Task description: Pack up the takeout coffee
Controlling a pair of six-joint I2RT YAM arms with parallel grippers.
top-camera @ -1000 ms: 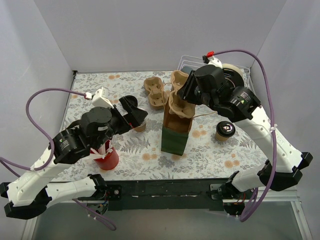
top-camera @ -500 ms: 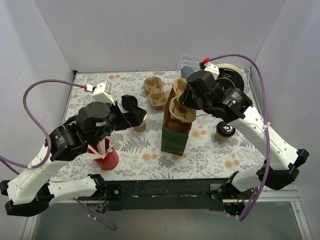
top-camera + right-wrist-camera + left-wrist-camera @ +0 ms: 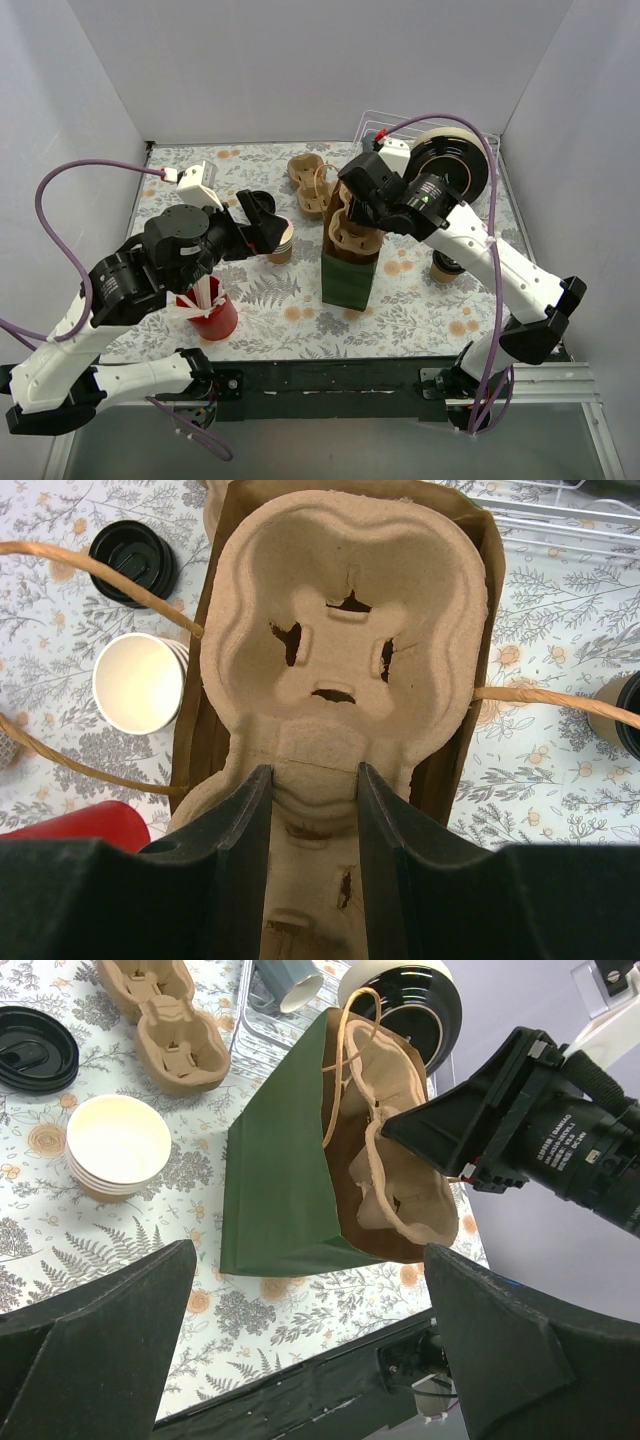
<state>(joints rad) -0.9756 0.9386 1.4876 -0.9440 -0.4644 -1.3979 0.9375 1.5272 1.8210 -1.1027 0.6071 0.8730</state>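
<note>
A lidded takeout coffee cup (image 3: 441, 270) stands right of the green paper bag (image 3: 348, 280), partly hidden by my right arm; its edge also shows (image 3: 622, 715). My right gripper (image 3: 312, 810) is shut on the middle ridge of a pulp cup carrier (image 3: 340, 630), which sits tilted in the bag's mouth (image 3: 405, 1195). A stack of lidless kraft cups (image 3: 115, 1145) stands left of the bag, with loose black lids (image 3: 35, 1045) behind it. My left gripper (image 3: 262, 222) hovers open over that stack, holding nothing.
A second pulp carrier (image 3: 310, 185) lies behind the bag. A red cup of white sticks (image 3: 213, 315) stands at the front left. A wire rack (image 3: 560, 510) at the back right holds a grey-blue mug (image 3: 285, 980) and a black round dish (image 3: 450, 165).
My right arm has swung left and down, bringing the carrier deeper into the bag's mouth and covering more of the lidded cup. The left arm has drifted slightly back, still open.
</note>
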